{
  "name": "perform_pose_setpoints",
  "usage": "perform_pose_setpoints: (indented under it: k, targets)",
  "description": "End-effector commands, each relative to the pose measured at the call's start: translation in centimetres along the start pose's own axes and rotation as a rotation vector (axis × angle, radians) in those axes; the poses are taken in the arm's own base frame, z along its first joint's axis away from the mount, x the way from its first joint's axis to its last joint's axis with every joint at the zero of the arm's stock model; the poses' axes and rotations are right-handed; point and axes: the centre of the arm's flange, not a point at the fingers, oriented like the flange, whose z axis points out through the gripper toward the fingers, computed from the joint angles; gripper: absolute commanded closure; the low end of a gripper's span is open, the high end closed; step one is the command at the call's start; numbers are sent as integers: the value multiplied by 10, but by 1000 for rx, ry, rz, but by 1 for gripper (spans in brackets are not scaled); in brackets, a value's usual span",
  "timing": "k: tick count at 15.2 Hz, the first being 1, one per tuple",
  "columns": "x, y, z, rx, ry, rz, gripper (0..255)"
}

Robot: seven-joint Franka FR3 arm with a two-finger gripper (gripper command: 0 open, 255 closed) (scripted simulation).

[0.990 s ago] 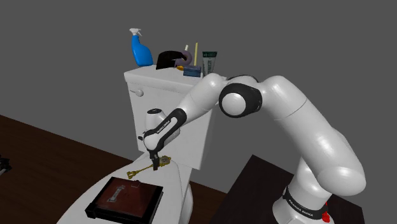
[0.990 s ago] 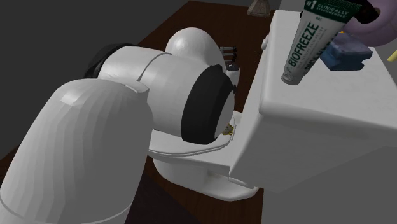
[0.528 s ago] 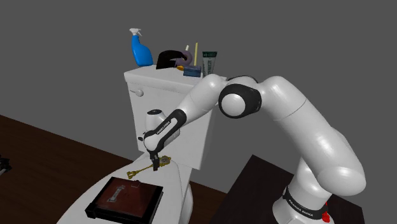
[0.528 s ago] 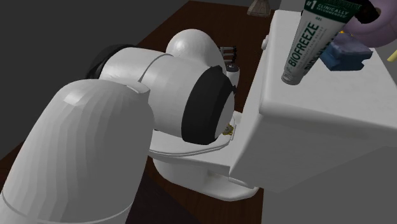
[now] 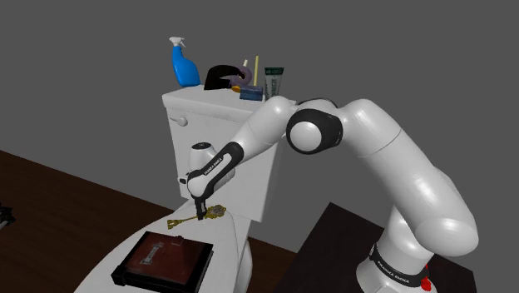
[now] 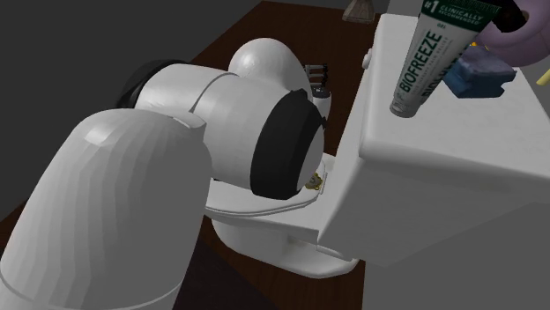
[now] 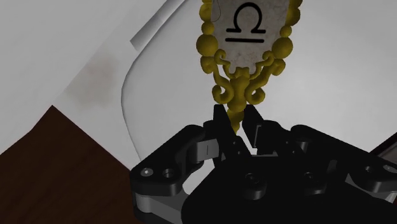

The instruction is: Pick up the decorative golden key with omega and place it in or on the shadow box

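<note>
Pinching the stem of the ornate golden key (image 7: 236, 83), the all-black two-finger gripper (image 7: 236, 127) hangs low over the white toilet lid (image 5: 224, 237). A flat dark shadow box (image 5: 164, 258) lies near the gripper, past the key's toothed end. Behind the gripper rises the white cistern (image 5: 212, 116), carrying a blue spray bottle (image 5: 182, 65) and a white-and-green tube (image 6: 432, 57) reading "BIOFREEZE" (lettering running up its side). The key's pale oval head bears a black omega sign. The bulky white arm (image 6: 159, 176) stands before most of the toilet in the second exterior view.
</note>
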Motion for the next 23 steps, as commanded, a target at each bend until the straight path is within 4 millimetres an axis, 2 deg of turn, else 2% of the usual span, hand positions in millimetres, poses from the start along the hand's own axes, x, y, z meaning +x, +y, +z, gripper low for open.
perform_pose_setpoints:
  k: [1, 2, 23]
  targets:
    - [-5, 2, 4, 0, -5, 5, 255]
    - [-3, 2, 4, 0, -5, 5, 255]
    - [5, 1, -107, 0, -5, 5, 255]
